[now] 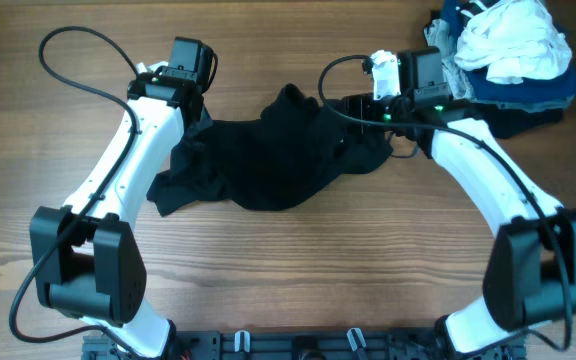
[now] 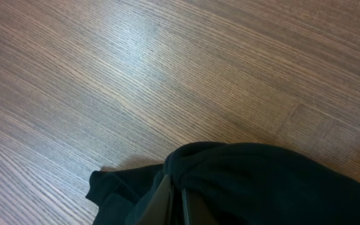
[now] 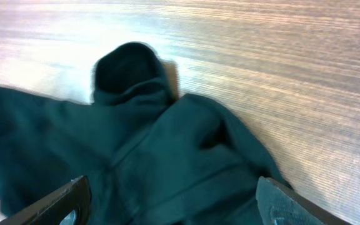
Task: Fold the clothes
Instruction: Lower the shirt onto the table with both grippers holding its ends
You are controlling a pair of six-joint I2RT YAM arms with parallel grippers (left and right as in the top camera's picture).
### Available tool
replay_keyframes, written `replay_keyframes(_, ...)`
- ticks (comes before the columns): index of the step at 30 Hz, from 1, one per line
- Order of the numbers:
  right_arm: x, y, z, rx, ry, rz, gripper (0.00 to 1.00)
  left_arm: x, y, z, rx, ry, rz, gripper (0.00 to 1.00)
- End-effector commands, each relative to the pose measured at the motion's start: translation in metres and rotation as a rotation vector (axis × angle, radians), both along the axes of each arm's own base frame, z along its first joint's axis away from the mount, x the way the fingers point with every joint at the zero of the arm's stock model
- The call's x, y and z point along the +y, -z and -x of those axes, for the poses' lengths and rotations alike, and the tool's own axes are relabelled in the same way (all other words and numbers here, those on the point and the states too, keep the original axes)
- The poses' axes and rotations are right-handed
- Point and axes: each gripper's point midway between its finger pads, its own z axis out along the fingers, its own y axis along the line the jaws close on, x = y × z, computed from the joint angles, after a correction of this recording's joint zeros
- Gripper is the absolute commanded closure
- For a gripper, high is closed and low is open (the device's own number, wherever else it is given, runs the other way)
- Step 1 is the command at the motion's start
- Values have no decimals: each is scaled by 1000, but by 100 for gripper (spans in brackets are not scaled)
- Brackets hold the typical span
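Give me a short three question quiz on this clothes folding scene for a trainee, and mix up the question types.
1. True or false: the right end effector is open above the black garment.
2. Where does the pile of clothes lie? A) beyond the right end effector, B) by the left arm's base, C) on the black garment.
3. Fill in: the left end effector is shut on the ___.
Key: 1 true; 2 A; 3 black garment.
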Motion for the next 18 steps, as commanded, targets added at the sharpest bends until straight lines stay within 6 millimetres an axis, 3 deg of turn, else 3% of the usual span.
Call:
replay_keyframes(1,-6,15,-13,9,61,27,15,-1,6,2,13,-6,7,96)
replay_keyframes(9,-5,36,-21,21,67,33,21,-1,5,1,9,-6,7,96)
replay_keyframes(16,-3,51,-21,46,61,32,35,-1,5,1,9,-6,8,96)
replay_keyframes(18,-3,49,-23,38,60,27,44,-1,5,1,9,-6,8,96)
